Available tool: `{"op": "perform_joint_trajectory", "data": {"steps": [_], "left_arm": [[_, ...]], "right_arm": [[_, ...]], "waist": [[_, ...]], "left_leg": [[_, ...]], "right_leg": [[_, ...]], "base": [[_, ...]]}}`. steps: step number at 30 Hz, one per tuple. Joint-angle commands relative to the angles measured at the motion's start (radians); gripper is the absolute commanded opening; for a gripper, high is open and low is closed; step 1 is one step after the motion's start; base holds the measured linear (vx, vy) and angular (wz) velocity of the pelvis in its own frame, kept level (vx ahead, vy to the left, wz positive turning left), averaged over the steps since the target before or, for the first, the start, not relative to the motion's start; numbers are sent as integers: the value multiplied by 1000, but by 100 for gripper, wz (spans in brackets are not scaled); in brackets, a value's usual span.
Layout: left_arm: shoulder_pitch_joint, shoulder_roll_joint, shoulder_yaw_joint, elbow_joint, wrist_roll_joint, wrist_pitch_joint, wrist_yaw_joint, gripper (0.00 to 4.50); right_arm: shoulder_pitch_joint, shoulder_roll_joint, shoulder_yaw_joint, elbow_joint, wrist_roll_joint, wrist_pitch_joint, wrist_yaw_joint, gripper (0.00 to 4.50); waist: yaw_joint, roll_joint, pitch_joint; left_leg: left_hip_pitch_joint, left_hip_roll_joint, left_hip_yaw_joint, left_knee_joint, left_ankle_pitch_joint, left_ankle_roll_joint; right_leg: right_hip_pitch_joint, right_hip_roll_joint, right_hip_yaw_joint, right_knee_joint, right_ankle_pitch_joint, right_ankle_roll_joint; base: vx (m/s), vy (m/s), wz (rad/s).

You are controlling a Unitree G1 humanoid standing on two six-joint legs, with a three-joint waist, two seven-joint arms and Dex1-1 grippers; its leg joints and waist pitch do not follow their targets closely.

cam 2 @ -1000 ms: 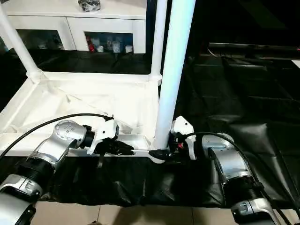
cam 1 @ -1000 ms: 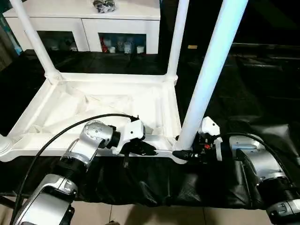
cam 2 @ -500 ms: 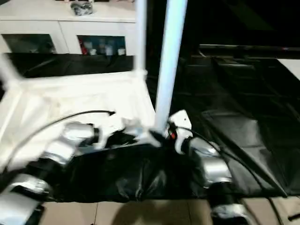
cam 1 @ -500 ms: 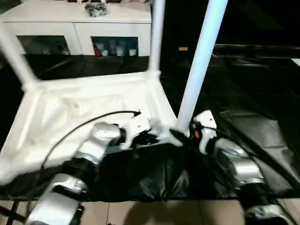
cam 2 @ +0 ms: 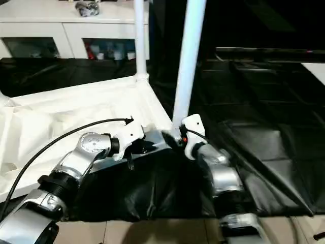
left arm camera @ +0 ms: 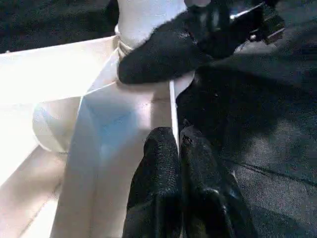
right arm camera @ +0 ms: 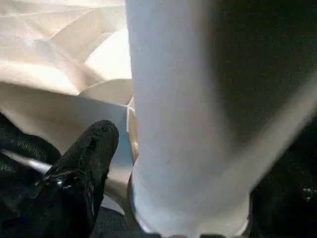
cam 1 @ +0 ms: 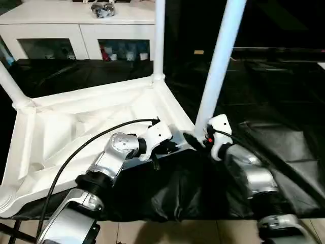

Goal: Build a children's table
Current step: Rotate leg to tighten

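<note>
The small all-white plastic children's table (cam 1: pixel 96 122) lay upside down on the black cloth (cam 1: pixel 284 147), ribbed underside up. Three round tapered legs stood in their corners; the fourth corner I could not see. My left gripper (left arm camera: pixel 179 148) was closed on its near rim, and my right gripper (cam 1: pixel 195 141) straddled the nearest leg (cam 1: pixel 219 63), fingers apart. To my mind, little remained besides turning it over.

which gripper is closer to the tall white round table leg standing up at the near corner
Right. The right gripper straddles the white round leg's base; the left gripper pinches the upturned tabletop's near rim beside it.
</note>
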Motion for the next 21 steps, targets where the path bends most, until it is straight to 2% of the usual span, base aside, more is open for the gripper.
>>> {"op": "perform_joint_trajectory", "data": {"steps": [1, 3, 7, 10, 14, 16, 18, 20, 21], "left_arm": [[12, -27, -78, -10, -6, -33, -62, 0], [19, 18, -62, -21, -29, -37, -119, 0], [21, 52, -52, -26, -48, -44, -173, 0], [20, 74, -50, -31, -52, -46, -203, 0], [18, 99, -50, -31, -50, -52, -234, 0], [17, 106, -51, -32, -54, -54, -245, 0], [15, 122, -55, -32, -61, -59, -271, 0], [14, 134, -57, -29, -62, -66, -286, 0], [13, 138, -56, -27, -62, -68, -290, 0]], "right_arm": [[-2, 26, 134, -5, -6, 1, 132, 378], [0, -40, 144, -12, 11, -8, 251, 378], [18, -89, 162, -62, 47, 7, 376, 378], [38, -121, 178, -117, 84, 32, 476, 378], [57, -158, 205, -168, 120, 67, 588, 378], [59, -166, 211, -172, 126, 68, 610, 378], [65, -179, 229, -181, 125, 76, 647, 355], [71, -186, 236, -188, 120, 80, 661, 355], [72, -186, 236, -188, 119, 80, 662, 338]], "waist": [[1, -2, -45], [3, -2, -48], [12, 1, -49], [16, 0, -44], [27, -1, -41], [29, 0, -41], [30, -2, -42], [31, -1, -43], [30, -2, -44]], "left_leg": [[-3, 14, 2, -64, -280, 44], [-4, 13, 5, -59, -236, 63], [-4, 18, 9, -55, -196, 92], [-1, 21, 10, -59, -227, 86], [4, 24, 10, -64, -288, 61], [4, 24, 9, -65, -286, 52], [2, 23, 9, -64, -270, 49], [1, 23, 8, -64, -258, 50], [0, 22, 9, -63, -252, 51]], "right_leg": [[40, -33, 25, -66, -199, -213], [46, -32, 24, -56, -122, -239], [51, -30, 19, -48, -49, -268], [49, -31, 19, -52, -109, -269], [43, -34, 22, -63, -223, -240], [41, -36, 23, -62, -231, -236], [42, -35, 23, -60, -215, -235], [44, -35, 23, -58, -203, -233], [45, -35, 22, -57, -194, -235]], "base": [[0, 0, 0], [0, 0, 0], [0, 0, 0], [0, 0, 0], [0, 0, 0], [0, 0, 0], [0, 0, 0], [0, 0, 0], [0, 0, 0]]}}
